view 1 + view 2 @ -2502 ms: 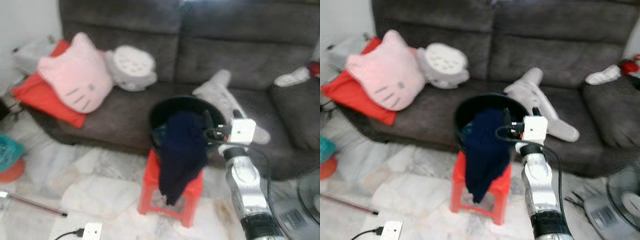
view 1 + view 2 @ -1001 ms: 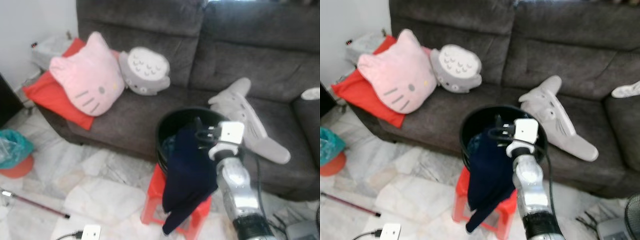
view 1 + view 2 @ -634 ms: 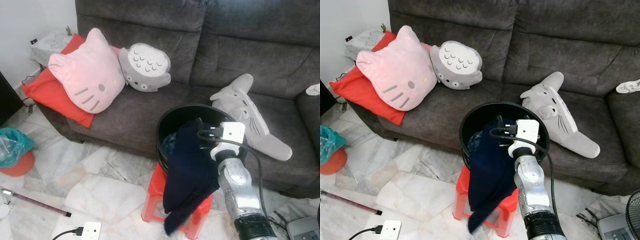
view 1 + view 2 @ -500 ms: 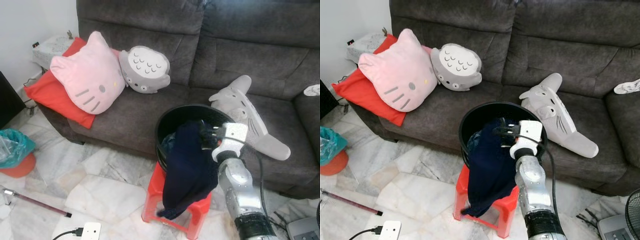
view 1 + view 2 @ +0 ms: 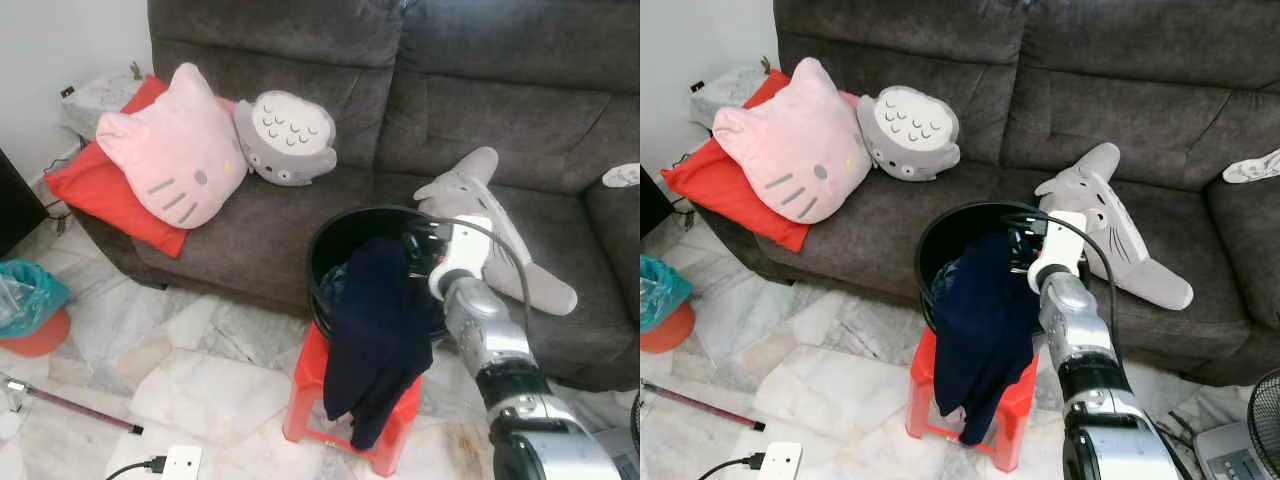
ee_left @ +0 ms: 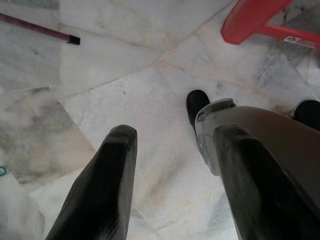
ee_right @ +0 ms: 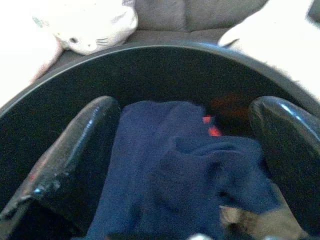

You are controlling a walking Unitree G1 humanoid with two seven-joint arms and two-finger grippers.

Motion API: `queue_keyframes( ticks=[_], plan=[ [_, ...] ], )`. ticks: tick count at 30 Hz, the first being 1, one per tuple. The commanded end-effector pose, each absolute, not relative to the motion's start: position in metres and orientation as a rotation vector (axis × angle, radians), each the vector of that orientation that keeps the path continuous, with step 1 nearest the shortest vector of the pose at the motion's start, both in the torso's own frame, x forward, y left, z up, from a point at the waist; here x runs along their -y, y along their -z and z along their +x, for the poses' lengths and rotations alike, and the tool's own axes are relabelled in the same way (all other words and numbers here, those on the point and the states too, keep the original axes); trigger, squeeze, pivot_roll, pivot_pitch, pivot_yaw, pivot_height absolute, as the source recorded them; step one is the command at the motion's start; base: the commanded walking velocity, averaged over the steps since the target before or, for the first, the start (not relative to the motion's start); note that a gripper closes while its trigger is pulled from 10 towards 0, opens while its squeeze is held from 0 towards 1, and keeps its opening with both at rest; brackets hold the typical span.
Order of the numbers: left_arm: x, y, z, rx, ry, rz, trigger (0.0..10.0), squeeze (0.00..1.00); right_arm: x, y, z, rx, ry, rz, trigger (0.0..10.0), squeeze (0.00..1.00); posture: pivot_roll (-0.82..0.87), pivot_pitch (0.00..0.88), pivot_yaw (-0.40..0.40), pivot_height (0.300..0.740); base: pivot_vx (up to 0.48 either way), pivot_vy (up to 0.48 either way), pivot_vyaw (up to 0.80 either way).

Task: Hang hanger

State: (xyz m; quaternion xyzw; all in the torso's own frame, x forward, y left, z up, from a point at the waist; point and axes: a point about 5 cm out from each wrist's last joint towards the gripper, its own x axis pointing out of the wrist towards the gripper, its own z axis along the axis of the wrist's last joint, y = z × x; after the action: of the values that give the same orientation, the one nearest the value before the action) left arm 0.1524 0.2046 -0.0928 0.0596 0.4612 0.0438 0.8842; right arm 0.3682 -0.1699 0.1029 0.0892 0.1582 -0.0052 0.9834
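Note:
A black bucket (image 5: 335, 232) stands on a red plastic stool (image 5: 308, 398) in front of the sofa. A dark navy garment (image 5: 378, 330) hangs over the bucket's front rim and down past the stool's seat; more of the navy cloth (image 7: 170, 165) lies inside the bucket. My right gripper (image 5: 415, 245) reaches over the bucket's rim, beside the top of the garment. In the right wrist view its fingers (image 7: 80, 150) stand wide apart above the cloth, gripping nothing. My left gripper (image 6: 175, 135) hangs open over the marble floor.
A dark grey sofa (image 5: 500, 110) fills the back, with a pink cat cushion (image 5: 175, 160), a red cushion (image 5: 95, 190) and two grey plush toys (image 5: 285, 140) (image 5: 490, 220). A teal bag (image 5: 25, 295), a red-handled stick (image 5: 70, 408) and a power strip (image 5: 165, 465) lie on the floor at left.
My right arm has moved, lowering the gripper at the bucket's rim. The garment's lower end, swung leftward half a second ago, now hangs straight down. The camera shifted slightly.

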Motion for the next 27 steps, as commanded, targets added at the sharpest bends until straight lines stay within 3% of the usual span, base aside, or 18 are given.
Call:
queue_keyframes(
  ticks=[1, 27],
  plan=[
    [-0.205, 0.096, 0.146, -0.993, -0.078, 0.136, 10.0, 0.0, 0.167, -0.104, 0.371, -0.341, 0.003, 0.218, 10.0, 0.0, -0.06, 0.054, 0.003, 0.74, 0.0, 0.0, 0.0],
    [-0.205, 0.096, 0.146, -0.996, -0.073, 0.135, 10.0, 0.0, 0.154, -0.1, 0.377, -0.439, 0.046, 0.525, 10.0, 0.0, -0.05, 0.059, 0.005, 0.74, 0.0, 0.0, 0.0]
  ],
)
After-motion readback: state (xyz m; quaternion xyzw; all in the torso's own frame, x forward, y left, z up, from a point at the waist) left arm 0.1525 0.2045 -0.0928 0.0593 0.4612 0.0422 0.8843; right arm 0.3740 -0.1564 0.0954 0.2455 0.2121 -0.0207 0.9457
